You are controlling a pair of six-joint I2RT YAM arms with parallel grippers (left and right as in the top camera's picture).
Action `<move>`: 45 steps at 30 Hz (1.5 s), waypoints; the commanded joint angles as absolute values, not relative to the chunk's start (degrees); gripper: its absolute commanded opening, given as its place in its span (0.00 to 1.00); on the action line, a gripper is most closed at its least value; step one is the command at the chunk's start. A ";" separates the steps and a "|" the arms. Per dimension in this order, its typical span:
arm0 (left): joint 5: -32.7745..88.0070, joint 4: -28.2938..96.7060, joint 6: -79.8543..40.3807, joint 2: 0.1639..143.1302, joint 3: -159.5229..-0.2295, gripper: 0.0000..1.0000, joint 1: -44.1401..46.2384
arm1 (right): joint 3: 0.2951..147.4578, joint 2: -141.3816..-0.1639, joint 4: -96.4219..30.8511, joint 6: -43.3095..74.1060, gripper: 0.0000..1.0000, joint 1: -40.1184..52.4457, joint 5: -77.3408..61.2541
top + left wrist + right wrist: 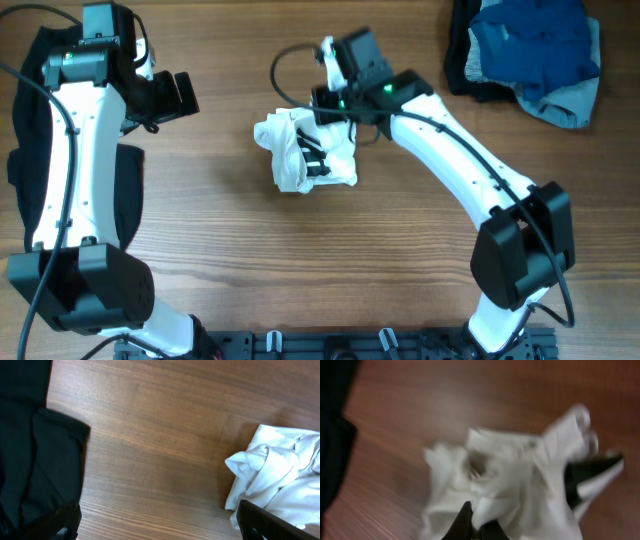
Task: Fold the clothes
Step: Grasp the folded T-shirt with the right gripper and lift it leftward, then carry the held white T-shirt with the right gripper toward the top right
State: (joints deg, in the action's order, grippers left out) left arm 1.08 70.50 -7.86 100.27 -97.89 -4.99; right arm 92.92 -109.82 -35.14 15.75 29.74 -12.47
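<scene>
The white shirt (290,150) lies crumpled in a heap at the table's middle, with its black stripe print (318,160) showing. My right gripper (328,122) is at the heap's upper right. In the blurred right wrist view its fingers (477,521) are shut on a fold of the white shirt (520,475). My left gripper (175,95) is open and empty, to the left of the shirt and apart from it. In the left wrist view its fingers (160,527) are spread wide over bare wood, with the shirt (272,475) at the right.
A long black garment (125,200) lies at the left under the left arm and also shows in the left wrist view (35,460). Dark-blue and light-blue garments (535,45) are piled at the back right corner. The wooden table (300,270) is bare in front.
</scene>
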 commanded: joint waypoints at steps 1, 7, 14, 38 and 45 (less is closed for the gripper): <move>0.36 68.20 -8.23 100.09 -98.59 1.00 -6.81 | 95.57 -110.48 -30.09 15.73 0.04 31.90 -17.06; 0.56 66.11 -8.43 100.09 -98.59 1.00 -10.44 | 95.57 -119.09 -18.85 19.33 0.09 39.27 -18.52; 0.54 66.08 -8.40 100.09 -98.59 1.00 -12.16 | 96.99 -119.70 -16.78 18.48 1.00 37.50 -19.68; 0.58 65.25 -9.52 100.09 -98.59 1.00 -12.16 | 95.15 -121.71 -26.48 17.32 0.05 37.85 -23.16; 0.58 64.66 -9.52 100.09 -98.59 1.00 -12.16 | 97.12 -121.71 -16.14 25.69 0.77 40.69 -28.23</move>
